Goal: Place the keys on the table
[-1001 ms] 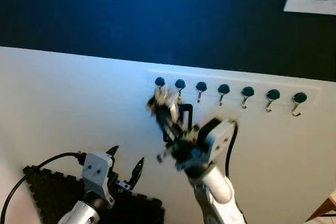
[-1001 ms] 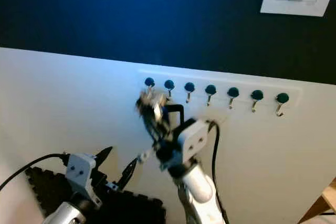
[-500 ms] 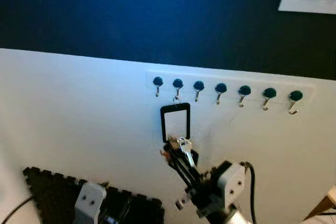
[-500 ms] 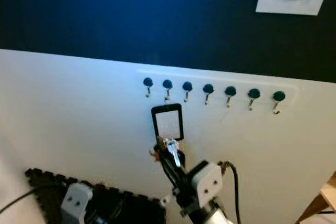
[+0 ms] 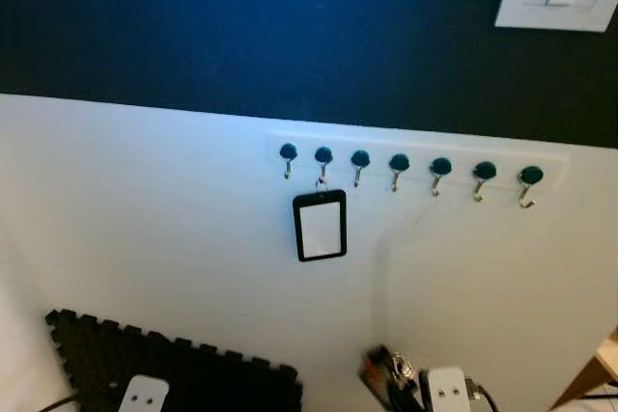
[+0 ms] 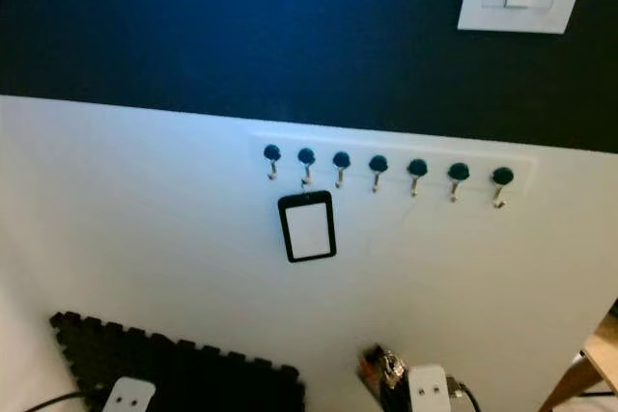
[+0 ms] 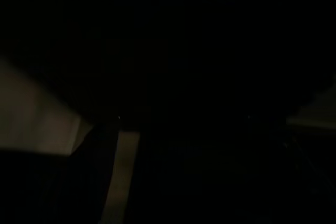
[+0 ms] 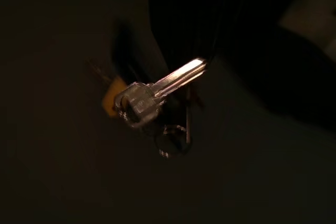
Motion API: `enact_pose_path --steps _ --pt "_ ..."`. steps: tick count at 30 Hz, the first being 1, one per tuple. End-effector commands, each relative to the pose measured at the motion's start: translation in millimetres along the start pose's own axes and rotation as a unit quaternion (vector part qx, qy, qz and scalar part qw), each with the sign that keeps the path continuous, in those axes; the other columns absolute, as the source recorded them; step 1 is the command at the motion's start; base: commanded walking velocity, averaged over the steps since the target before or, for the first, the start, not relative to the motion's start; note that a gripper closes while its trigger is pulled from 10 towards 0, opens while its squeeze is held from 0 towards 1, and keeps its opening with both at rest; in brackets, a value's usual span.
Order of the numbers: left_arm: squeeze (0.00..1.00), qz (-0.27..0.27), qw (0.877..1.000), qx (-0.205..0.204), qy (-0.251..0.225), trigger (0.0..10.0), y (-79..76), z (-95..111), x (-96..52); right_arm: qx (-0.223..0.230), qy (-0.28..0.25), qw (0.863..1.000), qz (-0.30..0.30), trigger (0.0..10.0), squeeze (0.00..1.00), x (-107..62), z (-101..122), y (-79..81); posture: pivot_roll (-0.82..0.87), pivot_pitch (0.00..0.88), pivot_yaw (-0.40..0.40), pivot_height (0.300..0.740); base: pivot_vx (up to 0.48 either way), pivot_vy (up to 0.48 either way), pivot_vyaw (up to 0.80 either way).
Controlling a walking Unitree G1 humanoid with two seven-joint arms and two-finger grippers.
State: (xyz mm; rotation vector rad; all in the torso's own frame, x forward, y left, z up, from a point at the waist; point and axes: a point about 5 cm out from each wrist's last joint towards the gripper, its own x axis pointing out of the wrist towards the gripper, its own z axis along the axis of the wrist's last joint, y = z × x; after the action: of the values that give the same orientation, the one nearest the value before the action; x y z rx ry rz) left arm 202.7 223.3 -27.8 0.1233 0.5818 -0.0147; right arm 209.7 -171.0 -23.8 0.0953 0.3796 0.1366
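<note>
keys (image 8: 152, 98) clamped in your right gripper (image 5: 401, 383), low against the white wall, below the hook rail (image 5: 406, 161); black-framed badge (image 5: 320, 226) hangs from the second hook; your left gripper is moving down and you cannot tell its finger state

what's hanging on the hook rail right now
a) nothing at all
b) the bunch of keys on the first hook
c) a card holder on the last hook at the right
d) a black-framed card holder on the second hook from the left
d: the black-framed card holder hangs from the second hook from the left on the hook rail, while the keys are down by the right gripper, off the hooks.
</note>
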Motion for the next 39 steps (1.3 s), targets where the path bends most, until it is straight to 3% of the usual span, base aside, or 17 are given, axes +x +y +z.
enact_pose_path --steps 1,4,5,7,8,9,10,15,19,25,39 --pt "0.0 -0.021 0.998 0.009 0.051 10.0 -14.6 -18 0.3 0.014 0.068 0.997 -0.029 0.0 0.0 -8.4 -26 -7.0 0.08 0.016 0.009 0.74 0.0 0.0 0.0" --pt "0.0 -0.054 0.996 0.025 0.07 10.0 -26.8 -25 1.5 0.034 0.113 0.992 -0.047 0.0 0.0 -13.9 -43 -10.2 0.07 0.015 0.008 0.74 0.0 0.0 0.0" --pt "0.0 -0.056 0.995 0.026 0.074 10.0 -28.7 -26 2.7 0.043 0.123 0.99 -0.051 2.5 0.0 -14.5 -47 -10.9 0.07 0.015 0.008 0.74 0.0 0.0 0.0" --pt "0.0 -0.056 0.995 0.024 0.076 10.0 -30.3 -27 3.3 0.049 0.133 0.988 -0.054 2.5 0.0 -15.3 -50 -11.3 0.07 0.017 0.008 0.74 0.0 0.0 0.0" --pt "0.0 -0.054 0.995 0.023 0.086 10.0 -32.3 -30 3.8 0.047 0.146 0.987 -0.057 8.4 0.0 -17.3 -54 -12.2 0.07 0.019 0.007 0.74 0.0 0.0 0.0" --pt "0.0 -0.051 0.994 0.023 0.095 10.0 -33.6 -33 4.9 0.044 0.155 0.985 -0.061 8.4 0.0 -18.1 -57 -13.2 0.07 0.019 0.007 0.74 0.0 0.0 0.0" --pt "0.0 -0.052 0.992 0.024 0.113 10.0 -36.3 -38 5.3 0.046 0.163 0.983 -0.065 10.0 0.0 -19.8 -60 -14.5 0.06 0.024 0.006 0.74 0.0 0.0 0.0" --pt "0.0 -0.048 0.99 0.01 0.135 10.0 -43.0 -44 6.5 0.064 0.172 0.98 -0.07 10.0 0.0 -22.6 -65 -17.1 0.06 0.025 0.006 0.74 0.0 0.0 0.0" --pt "0.0 -0.024 0.989 -0.005 0.143 10.0 -36.8 -50 4.4 0.024 0.19 0.98 -0.055 10.0 0.0 -23.3 -69 -16.9 0.04 0.018 -0.02 0.74 0.0 0.0 0.0" --pt "0.0 -0.008 0.99 -0.015 0.141 10.0 -34.8 -52 4.2 0.0 0.196 0.98 -0.036 10.0 0.0 -21.3 -68 -17.7 0.05 0.009 -0.062 0.74 0.0 0.0 0.0" --pt "0.0 -0.002 0.993 0.008 0.121 10.0 -32.2 -50 5.6 -0.015 0.199 0.979 -0.045 10.0 0.0 -18.7 -65 -24.2 0.06 0.007 -0.057 0.74 0.0 0.0 0.0"
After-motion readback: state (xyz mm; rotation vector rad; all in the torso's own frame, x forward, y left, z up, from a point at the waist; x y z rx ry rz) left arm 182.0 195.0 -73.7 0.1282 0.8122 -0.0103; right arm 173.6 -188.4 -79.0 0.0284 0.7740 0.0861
